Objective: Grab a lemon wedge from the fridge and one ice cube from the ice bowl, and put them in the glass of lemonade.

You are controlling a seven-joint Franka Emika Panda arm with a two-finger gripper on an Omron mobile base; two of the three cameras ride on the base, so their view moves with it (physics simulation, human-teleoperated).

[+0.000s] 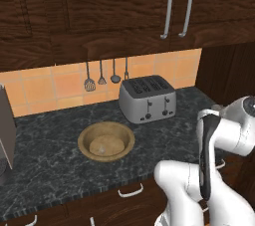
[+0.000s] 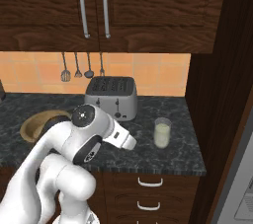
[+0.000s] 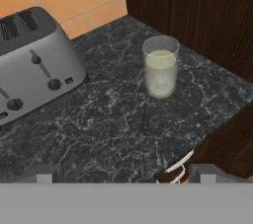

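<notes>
Glass of lemonade [image 3: 160, 66] upright on dark bench [image 3: 113, 124], just right of toaster [image 3: 34, 65], near wood side panel — sits where drops from above reach easily. Ice bowl [image 1: 106, 142] left of toaster, well apart from glass. End effector [image 3: 123, 174] spread wide, empty, touching nothing — aimed down toward glass from above bench edge.

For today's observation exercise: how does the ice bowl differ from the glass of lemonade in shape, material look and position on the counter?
The ice bowl is wide, shallow and tan-brown, wood-like; the glass of lemonade is narrow, upright and clear, holding pale liquid. The bowl sits left of the toaster; the glass stands to its right, near the dark side panel. Both are round and rest on the dark speckled counter.
</notes>
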